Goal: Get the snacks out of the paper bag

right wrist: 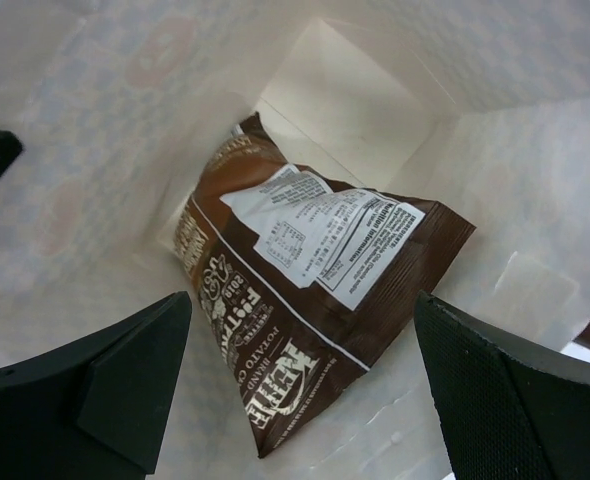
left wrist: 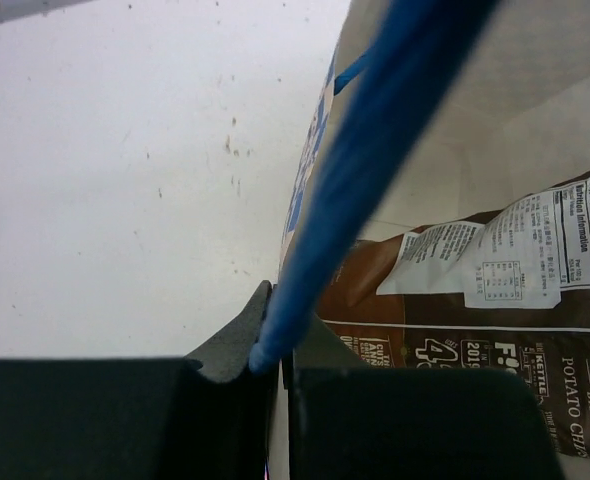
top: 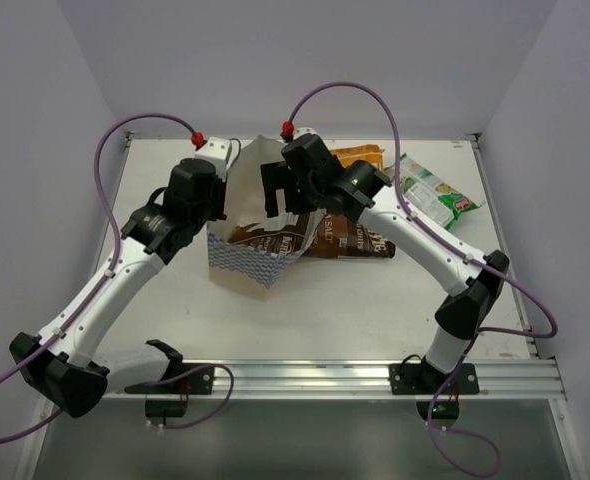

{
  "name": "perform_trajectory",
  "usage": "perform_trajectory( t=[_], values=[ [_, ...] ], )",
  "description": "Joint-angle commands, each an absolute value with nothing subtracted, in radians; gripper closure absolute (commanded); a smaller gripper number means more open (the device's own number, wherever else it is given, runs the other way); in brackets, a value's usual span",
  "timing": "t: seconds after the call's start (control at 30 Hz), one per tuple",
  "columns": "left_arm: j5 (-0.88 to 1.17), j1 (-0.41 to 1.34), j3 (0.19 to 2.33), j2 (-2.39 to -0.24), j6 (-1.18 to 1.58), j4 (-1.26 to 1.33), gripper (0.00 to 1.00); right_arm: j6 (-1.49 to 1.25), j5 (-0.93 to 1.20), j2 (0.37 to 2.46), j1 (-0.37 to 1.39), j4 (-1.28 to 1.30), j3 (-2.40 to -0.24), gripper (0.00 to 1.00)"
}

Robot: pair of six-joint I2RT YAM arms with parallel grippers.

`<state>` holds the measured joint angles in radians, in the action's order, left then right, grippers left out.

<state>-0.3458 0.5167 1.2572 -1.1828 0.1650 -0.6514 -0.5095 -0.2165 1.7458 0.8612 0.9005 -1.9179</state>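
On the left, the left gripper [left wrist: 275, 352] has its fingers together on the upper edge of the paper bag [top: 243, 262]. The blue cord handle [left wrist: 375, 170] runs out from between them toward 1 o'clock. Just to its 3 o'clock, the right gripper [right wrist: 300, 310] sits at the bag's mouth with its fingers wide apart, looking down the cream interior at a brown packet [right wrist: 305, 270]. This packet lies inside against the bag's floor, label side up. I judge this the last extraction: three snacks are already out on the table [top: 355, 310]. A second brown packet [top: 360, 243] lies just beside the bag at its 3 o'clock, the orange packet [top: 360, 156] is farther back at 1 o'clock, and the green-and-white packet [top: 432, 192] lies at 2 o'clock, apart from the rest. The next move probably calls for the right arm to go deeper, straddle the packet's near edge and pinch the crinkly film without catching the paper wall, while the left keeps the mouth held open. The cord blocks the left wrist view, so I cannot tell whether those fingers pinch paper, cord or both. From above, the right gripper hides part of the orange packet, and whether the bag stands or lies over is hard to judge.
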Motion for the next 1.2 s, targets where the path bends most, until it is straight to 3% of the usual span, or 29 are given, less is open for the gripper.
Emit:
perform_trajectory(
  t=[0.0,0.93,1.17],
  values=[
    [-0.368,0.534,1.318,-1.18,0.092,-0.538,1.0,-0.535,-0.219,1.744,0.844,0.879,-1.887,0.05],
    [-0.494,0.62,1.266,-1.108,0.083,-0.482,1.0,-0.468,-0.314,1.729,0.762,0.788,-1.756,0.04],
    [-0.5,0.621,1.27,-1.101,0.092,-0.482,1.0,-0.498,-0.221,1.723,0.755,0.819,-1.72,0.04]
  ],
)
